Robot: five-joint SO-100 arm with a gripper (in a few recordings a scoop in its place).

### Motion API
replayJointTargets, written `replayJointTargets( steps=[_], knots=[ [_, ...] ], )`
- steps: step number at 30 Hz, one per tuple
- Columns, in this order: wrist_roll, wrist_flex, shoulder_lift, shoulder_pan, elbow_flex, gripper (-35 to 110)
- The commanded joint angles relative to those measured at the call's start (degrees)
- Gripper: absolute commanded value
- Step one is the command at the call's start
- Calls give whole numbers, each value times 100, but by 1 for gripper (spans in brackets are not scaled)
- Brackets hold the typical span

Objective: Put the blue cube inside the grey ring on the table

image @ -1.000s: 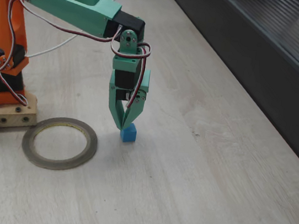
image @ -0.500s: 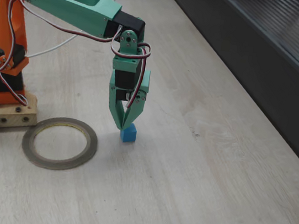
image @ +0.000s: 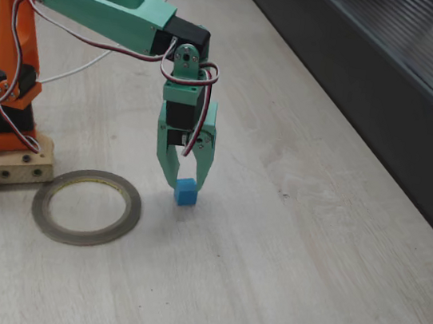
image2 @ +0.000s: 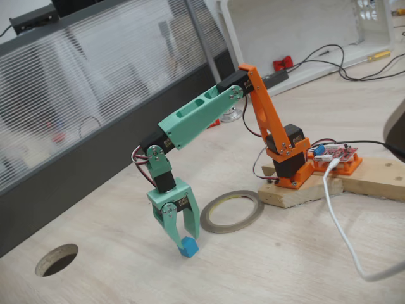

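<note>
Blue cube (image: 185,192) sits on the table (image: 285,244) between the parted, narrowly open pincer (image: 185,180) tips.

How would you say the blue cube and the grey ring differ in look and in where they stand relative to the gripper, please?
The blue cube is a tiny solid bright-blue block; the grey ring is a thin, flat grey-brown hoop with a wide hole, far broader than the cube. The cube sits between the open fingers of the gripper; the ring lies apart from it, nearer the arm's base. Both rest on the table, and the cube is outside the ring.
</note>
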Motion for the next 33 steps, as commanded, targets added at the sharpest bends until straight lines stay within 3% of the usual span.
replayJointTargets(
  steps=[1,9,33],
  knots=[
    [79,554,193,18,-123,33],
    [97,650,114,18,-123,41],
    [123,571,-580,26,-123,41]
  ],
)
